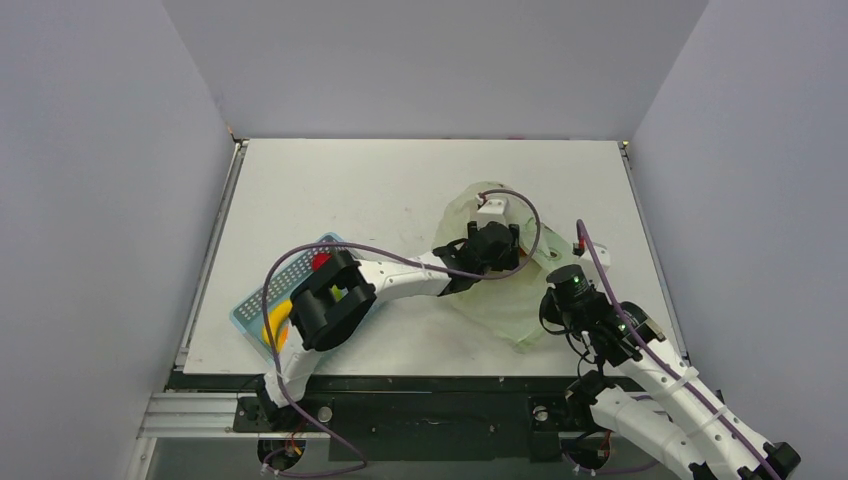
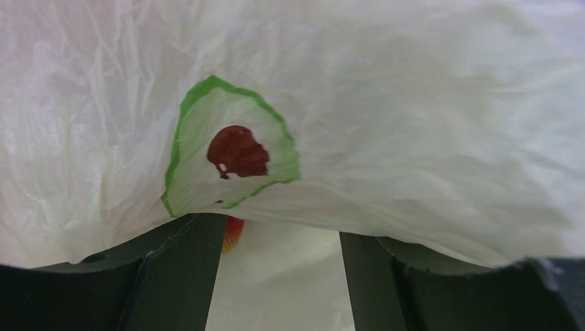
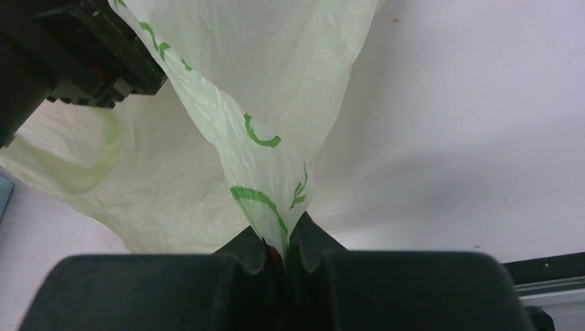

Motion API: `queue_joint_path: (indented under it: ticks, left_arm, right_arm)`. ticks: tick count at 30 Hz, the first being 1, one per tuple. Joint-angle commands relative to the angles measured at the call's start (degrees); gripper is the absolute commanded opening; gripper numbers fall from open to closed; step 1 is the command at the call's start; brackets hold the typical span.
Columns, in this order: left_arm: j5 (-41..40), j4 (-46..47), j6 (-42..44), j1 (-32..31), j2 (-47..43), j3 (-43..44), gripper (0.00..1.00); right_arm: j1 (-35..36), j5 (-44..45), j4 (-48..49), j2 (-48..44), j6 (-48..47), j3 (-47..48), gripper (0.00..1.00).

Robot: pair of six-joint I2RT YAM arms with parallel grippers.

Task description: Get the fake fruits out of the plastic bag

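The plastic bag (image 1: 497, 308), pale green and crinkly, lies right of the table's middle. My left gripper (image 1: 489, 246) reaches into it from the left. In the left wrist view the bag's film (image 2: 386, 117), with an avocado print, drapes over the gripper (image 2: 279, 276), whose fingers stand apart with nothing between them. A red-orange bit of a fake fruit (image 2: 233, 232) peeks out beside the left finger; other fruits in the bag are hidden. My right gripper (image 1: 553, 298) (image 3: 279, 248) is shut on a gathered fold of the bag (image 3: 269, 186) at its right edge.
A blue lattice basket (image 1: 250, 312) sits at the near left, partly under my left arm. It holds a red fruit (image 1: 320, 262) and yellow bananas (image 1: 275, 325). My left arm's dark wrist (image 3: 69, 55) fills the top left of the right wrist view.
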Motion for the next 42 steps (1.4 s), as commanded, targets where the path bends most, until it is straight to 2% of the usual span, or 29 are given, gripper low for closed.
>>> queue_joint_path:
  ticks: [1,7,11,19,23,28,30,36,42]
  left_arm:
    - [-3.0,1.2,3.8,1.8,3.7,5.5,0.57]
    - [-3.7,2.2,7.4,2.4,8.0,8.9,0.54]
    - [-2.1,0.2,6.7,2.6,10.4,10.9,0.49]
    - [0.3,-1.8,6.0,2.6,11.3,11.5,0.48]
    - [2.6,-2.2,7.4,2.6,9.1,11.3,0.37]
    - [7.8,-6.3,8.8,3.1,5.6,12.9,0.11]
    - [9.4,-7.9,8.4,3.4,4.0,13.0,0.06]
    - [20.3,-9.3,5.4,5.0,0.1,10.6,0.0]
    - [31.3,-14.1,2.2,6.5,-3.0,11.8,0.0]
  right_arm:
    - [-0.4,0.0,1.9,0.5,0.1,0.0,0.0]
    - [-0.4,0.0,2.3,0.6,0.0,-0.1,0.0]
    - [-0.4,-0.1,2.3,0.7,-0.3,-0.1,0.0]
    - [-0.4,-0.2,2.5,1.2,-0.7,0.1,0.0]
    - [-0.4,0.0,2.7,0.9,-0.6,0.0,0.0]
    - [-0.4,0.2,3.2,1.1,-0.2,0.1,0.0]
    - [-0.4,0.5,4.0,1.2,-0.2,0.2,0.0]
    - [-0.5,3.5,4.8,2.8,-1.9,0.9,0.0]
    - [-1.1,8.0,4.9,5.2,-1.9,1.9,0.0]
